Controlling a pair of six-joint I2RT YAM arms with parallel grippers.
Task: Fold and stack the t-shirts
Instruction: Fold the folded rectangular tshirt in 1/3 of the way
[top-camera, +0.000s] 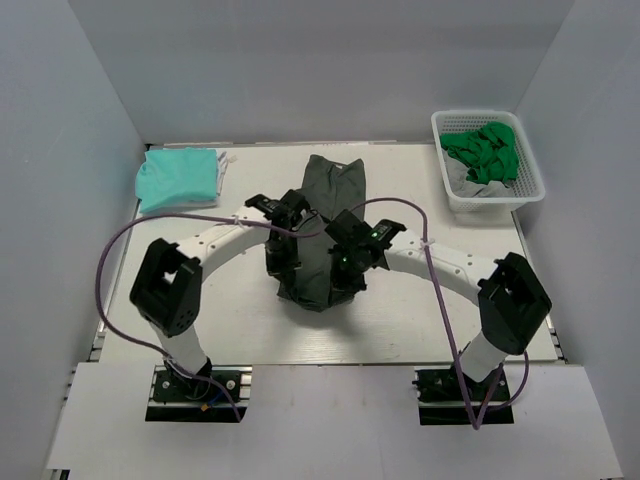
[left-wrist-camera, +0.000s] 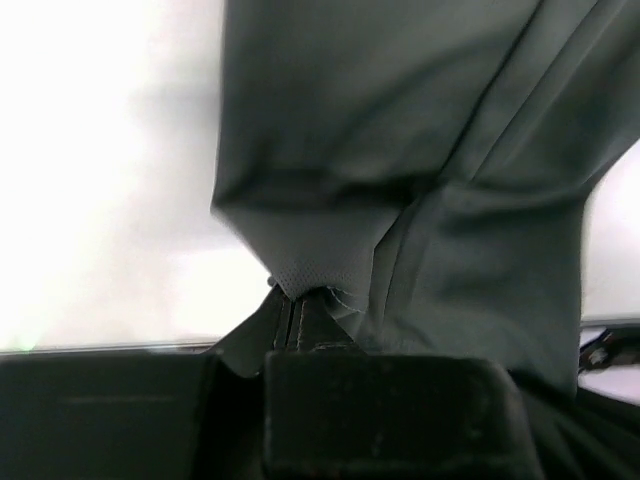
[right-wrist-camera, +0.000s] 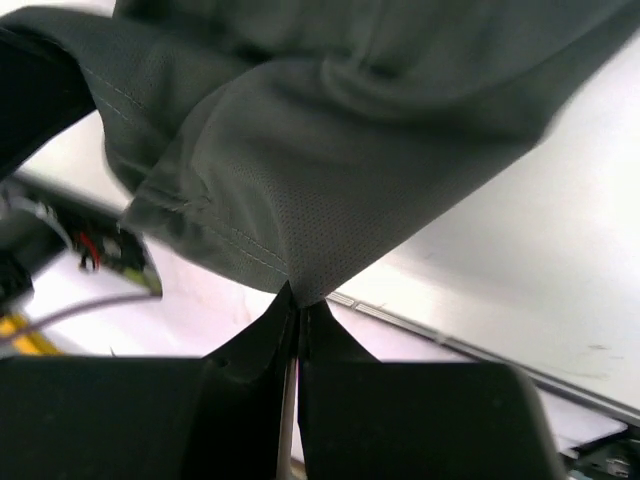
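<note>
Top external view: the dark grey-green t-shirt (top-camera: 330, 185) is seen at the middle of the worktop (top-camera: 420, 320), bunched lengthwise into long folds and held up at its near end. Its matte, finely meshed cloth and stitched hems are shown by the wrist views. The left end effector (left-wrist-camera: 297, 312) is closed tight on a hem; the right end effector (right-wrist-camera: 297, 305) is pinched onto another fold. A folded mint-teal t-shirt (top-camera: 178, 177) is laid at the far left corner.
</note>
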